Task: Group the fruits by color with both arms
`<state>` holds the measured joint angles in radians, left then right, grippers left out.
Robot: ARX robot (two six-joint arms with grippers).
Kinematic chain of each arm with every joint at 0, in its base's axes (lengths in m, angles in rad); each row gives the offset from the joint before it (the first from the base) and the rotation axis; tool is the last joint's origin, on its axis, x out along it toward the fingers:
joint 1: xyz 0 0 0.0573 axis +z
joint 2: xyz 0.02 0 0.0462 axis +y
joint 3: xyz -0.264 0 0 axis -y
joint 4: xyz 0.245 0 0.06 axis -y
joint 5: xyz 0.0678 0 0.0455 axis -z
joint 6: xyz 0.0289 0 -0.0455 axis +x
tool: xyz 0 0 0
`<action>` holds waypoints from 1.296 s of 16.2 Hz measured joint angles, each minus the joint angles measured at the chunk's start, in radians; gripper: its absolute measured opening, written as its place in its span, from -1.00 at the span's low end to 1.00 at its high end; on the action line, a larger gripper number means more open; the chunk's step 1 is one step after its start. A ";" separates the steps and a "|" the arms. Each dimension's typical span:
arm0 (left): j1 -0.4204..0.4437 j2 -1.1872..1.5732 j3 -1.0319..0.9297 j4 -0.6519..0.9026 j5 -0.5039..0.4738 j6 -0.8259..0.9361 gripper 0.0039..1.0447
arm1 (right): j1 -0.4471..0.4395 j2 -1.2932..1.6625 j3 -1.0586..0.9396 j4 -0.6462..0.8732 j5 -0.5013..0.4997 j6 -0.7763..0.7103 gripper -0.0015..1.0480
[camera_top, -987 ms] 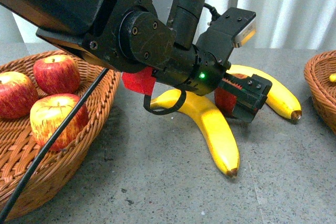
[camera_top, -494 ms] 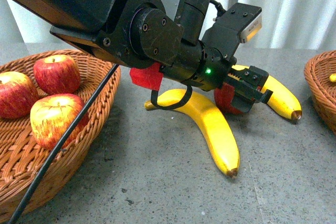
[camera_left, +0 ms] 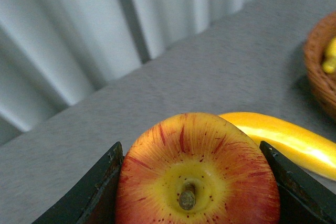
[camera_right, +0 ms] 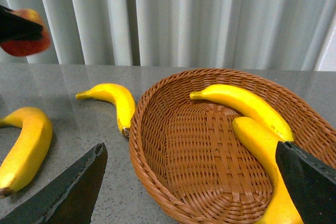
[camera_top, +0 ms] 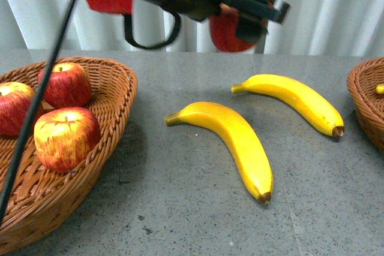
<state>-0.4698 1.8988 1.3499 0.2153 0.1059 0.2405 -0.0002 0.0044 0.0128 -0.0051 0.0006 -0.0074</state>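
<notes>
apparently three apples (camera_top: 65, 136) in left basket (camera_top: 114, 97), bananas (camera_top: 240, 142) right.

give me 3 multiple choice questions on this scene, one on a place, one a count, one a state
1. Where do the two loose bananas lie? A on a shelf B on the table C in a gripper
2. How many apples are in the left basket? A one B five C three
3. The left gripper is A shut on an apple B open and empty C out of view
B, both rest on the grey table; C, three show in the front view; A, the left wrist view shows it clamped.
</notes>
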 joint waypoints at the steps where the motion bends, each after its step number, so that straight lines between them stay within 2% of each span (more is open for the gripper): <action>1: 0.025 -0.054 -0.033 -0.001 -0.044 -0.008 0.31 | 0.000 0.000 0.000 0.000 0.000 0.000 0.87; 4: 0.092 -0.229 -0.215 -0.051 -0.162 -0.050 0.30 | 0.000 0.000 0.000 0.000 0.000 0.000 0.87; 7: 0.117 -0.308 -0.316 -0.050 -0.189 -0.058 0.30 | 0.000 0.000 0.000 0.000 0.000 0.000 0.87; 14: 0.248 -0.373 -0.454 -0.051 -0.283 -0.129 0.29 | 0.000 0.000 0.000 0.000 0.000 0.000 0.87; 18: 0.256 -0.361 -0.459 -0.052 -0.282 -0.137 0.29 | 0.000 0.000 0.000 0.000 0.000 0.000 0.87; 19: 0.256 -0.361 -0.460 -0.050 -0.278 -0.139 0.55 | 0.000 0.000 0.000 0.000 0.000 0.000 0.87; 20: 0.256 -0.361 -0.460 -0.048 -0.274 -0.139 0.69 | 0.000 0.000 0.000 0.000 0.000 0.000 0.87; 21: 0.256 -0.361 -0.460 -0.047 -0.270 -0.136 0.92 | 0.000 0.000 0.000 0.000 0.000 0.000 0.87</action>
<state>-0.2142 1.5379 0.8898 0.1688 -0.1642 0.1043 -0.0002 0.0040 0.0132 -0.0048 0.0002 -0.0071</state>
